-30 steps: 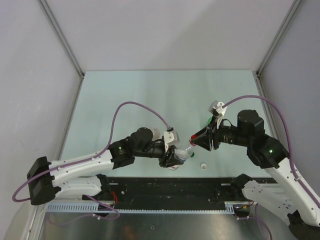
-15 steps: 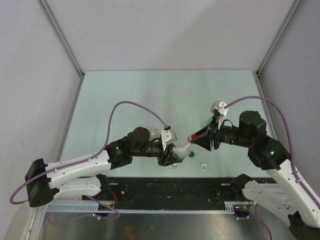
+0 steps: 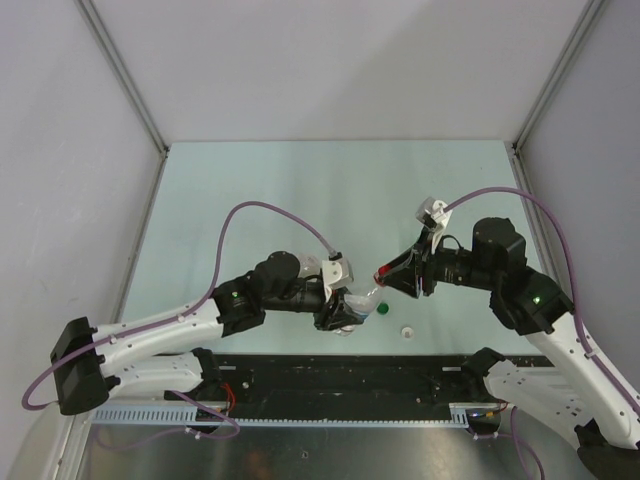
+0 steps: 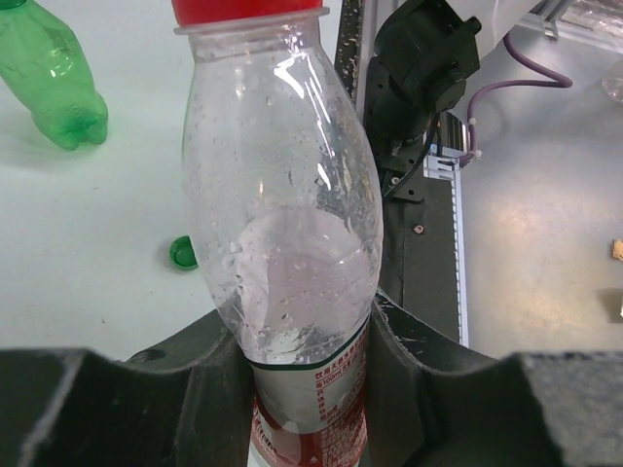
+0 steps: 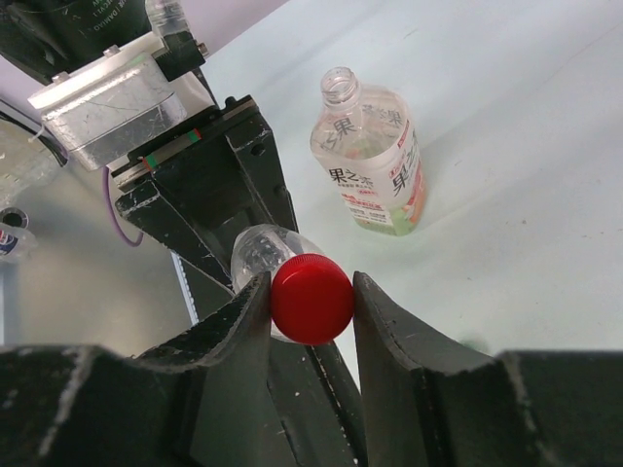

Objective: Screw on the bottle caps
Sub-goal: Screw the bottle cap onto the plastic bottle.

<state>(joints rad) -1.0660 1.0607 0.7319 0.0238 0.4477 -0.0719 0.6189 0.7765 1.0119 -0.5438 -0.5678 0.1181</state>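
Note:
My left gripper (image 4: 307,331) is shut on the lower body of a small clear red-labelled bottle (image 4: 282,195), which points toward the right arm. A red cap (image 5: 311,299) sits on the bottle's mouth, and my right gripper (image 5: 310,292) is shut on it from both sides. From above, the two grippers meet near the table's front middle, with the red cap (image 3: 381,275) between them. A green cap (image 4: 182,252) lies loose on the table below the bottle. A white cap (image 3: 407,331) lies near the front edge.
A green bottle (image 4: 49,78) lies on the table beyond the held bottle. A wider clear orange-labelled bottle (image 5: 370,161) stands uncapped on the table past the left gripper. The black front rail (image 3: 330,375) and both arm bases run along the near edge.
The left arm has shifted slightly left with the bottle. The right wrist has turned a little on the red cap. Both grips are unchanged.

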